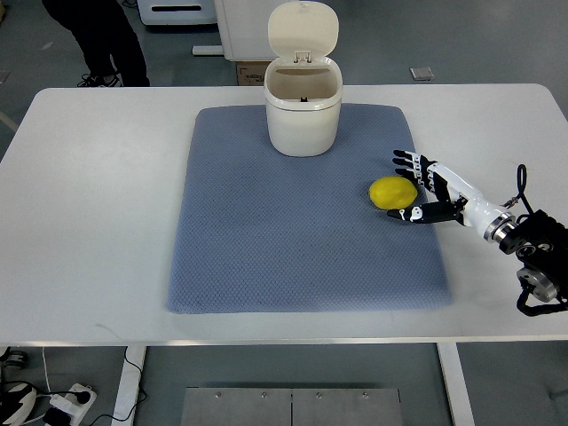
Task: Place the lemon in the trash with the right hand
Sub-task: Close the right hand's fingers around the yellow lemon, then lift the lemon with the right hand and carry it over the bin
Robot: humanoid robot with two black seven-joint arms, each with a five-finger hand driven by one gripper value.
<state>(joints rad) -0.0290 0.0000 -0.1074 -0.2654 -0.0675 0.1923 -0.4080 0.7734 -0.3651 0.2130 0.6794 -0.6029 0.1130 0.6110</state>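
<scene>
Near the right edge of the blue mat (266,266) sits the lemon (393,193), right hand (428,188) spread open just beside it, gripping nothing. Looks firm, light, waxy, probably rolls, so I'd wrap its fat middle. Trash bin (303,111) waits open at the mat's far edge

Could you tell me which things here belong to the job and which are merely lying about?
Job:
lemon
trash bin, lid open
right hand, fingers open beside the lemon

Lying about:
blue mat
white table
person's legs
power strip on the floor
</scene>
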